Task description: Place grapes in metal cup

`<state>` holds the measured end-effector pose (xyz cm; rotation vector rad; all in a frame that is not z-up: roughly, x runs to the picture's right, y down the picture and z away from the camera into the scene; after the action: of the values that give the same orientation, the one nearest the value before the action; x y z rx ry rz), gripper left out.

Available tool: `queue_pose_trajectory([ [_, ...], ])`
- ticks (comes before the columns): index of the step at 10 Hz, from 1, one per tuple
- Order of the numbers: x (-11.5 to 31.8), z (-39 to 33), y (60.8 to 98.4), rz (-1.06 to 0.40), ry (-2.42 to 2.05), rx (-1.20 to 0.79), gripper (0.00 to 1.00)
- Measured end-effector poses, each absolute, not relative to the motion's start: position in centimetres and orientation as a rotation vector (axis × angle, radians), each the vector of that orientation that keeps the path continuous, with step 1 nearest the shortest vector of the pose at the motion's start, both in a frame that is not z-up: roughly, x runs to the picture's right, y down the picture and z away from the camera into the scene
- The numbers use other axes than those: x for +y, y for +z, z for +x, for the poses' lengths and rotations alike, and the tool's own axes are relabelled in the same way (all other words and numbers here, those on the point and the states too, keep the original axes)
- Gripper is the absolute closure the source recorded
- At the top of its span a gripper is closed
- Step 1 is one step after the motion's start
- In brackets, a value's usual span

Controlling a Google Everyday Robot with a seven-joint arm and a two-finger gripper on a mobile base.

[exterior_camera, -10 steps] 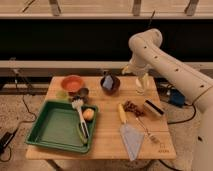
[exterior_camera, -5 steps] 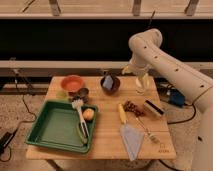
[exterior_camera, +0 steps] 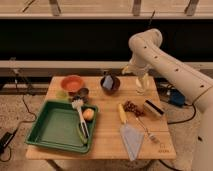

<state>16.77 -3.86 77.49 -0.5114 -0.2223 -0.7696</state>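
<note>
The grapes [exterior_camera: 132,106], a small dark reddish-purple bunch, lie on the wooden table [exterior_camera: 105,145] right of centre, next to a trowel's yellow handle [exterior_camera: 121,113]. The metal cup [exterior_camera: 82,93], small, dark grey and shiny, stands at the back left between an orange bowl [exterior_camera: 72,82] and the green tray [exterior_camera: 52,131]. My gripper [exterior_camera: 141,85] hangs from the white arm over the table's back right part. It is behind and slightly right of the grapes and far right of the metal cup. It holds nothing that I can see.
A dark brown bowl [exterior_camera: 110,82] with a blue item stands at the back centre. A light-green cup [exterior_camera: 62,94] is beside the metal cup. The tray holds a white brush [exterior_camera: 80,117] and a round orange fruit [exterior_camera: 88,114]. A block [exterior_camera: 153,108], fork [exterior_camera: 147,131] and grey trowel blade lie at the right front.
</note>
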Motion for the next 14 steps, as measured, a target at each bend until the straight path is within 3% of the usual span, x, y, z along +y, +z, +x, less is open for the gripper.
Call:
queue_pose_trajectory([
  [10, -3.9, 16.8, 77.5, -0.513, -0.769, -0.224, 0.2],
  [14, -1.8, 15.6, 79.1, -0.613, -0.781, -0.278, 0.2],
])
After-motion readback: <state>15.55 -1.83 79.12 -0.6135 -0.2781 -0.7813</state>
